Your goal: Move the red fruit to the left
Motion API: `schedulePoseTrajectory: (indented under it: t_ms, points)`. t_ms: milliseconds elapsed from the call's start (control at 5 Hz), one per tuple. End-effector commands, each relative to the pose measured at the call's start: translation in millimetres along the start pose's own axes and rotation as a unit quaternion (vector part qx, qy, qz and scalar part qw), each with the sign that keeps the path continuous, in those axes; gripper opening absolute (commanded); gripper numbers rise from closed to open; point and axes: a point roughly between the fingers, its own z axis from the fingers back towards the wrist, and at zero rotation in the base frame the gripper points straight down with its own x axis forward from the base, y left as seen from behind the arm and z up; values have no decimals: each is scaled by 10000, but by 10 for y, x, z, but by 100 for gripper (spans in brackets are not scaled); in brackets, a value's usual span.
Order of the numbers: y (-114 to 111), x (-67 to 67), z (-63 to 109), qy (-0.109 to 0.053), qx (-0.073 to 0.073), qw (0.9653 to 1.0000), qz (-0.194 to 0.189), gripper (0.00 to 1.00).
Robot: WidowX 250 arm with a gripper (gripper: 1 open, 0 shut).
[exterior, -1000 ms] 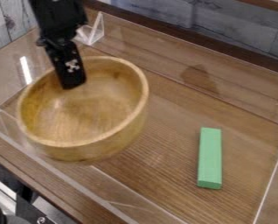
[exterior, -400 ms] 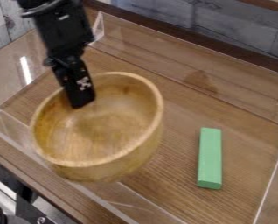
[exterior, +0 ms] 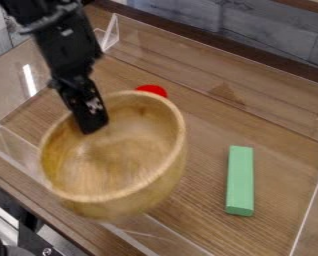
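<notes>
1 gripper is clenched on the far rim of the wooden bowl, tilting it, so it should clear the bowl gently without bumping the red fruit peeking just behind that rim.

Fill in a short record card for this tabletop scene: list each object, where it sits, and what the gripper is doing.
Bowl: wooden bowl, tilted, centre-left held up above the table
Red fruit: red fruit, only partly visible behind the bowl's far rim
Block: green block, flat on the wood at right, apart from the bowl
Gripper: gripper, holding the bowl up by its rim
Surroundings: clear wall around the table
</notes>
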Motion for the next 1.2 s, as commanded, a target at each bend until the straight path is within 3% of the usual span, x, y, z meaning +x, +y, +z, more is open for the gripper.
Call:
schedulePoseTrajectory:
  t_ms: [0,200,400,600,1000]
  points:
    - [-93,102,13,-167,55,9998,-138,0]
    - [55,81,91,-190,25,9998,-84,100]
    - [154,50,173,-198,58,9998,-50,0]
    - [75,120,1,-112,40,9998,-172,100]
    - [37,189,229,-136,225,9995,-198,100]
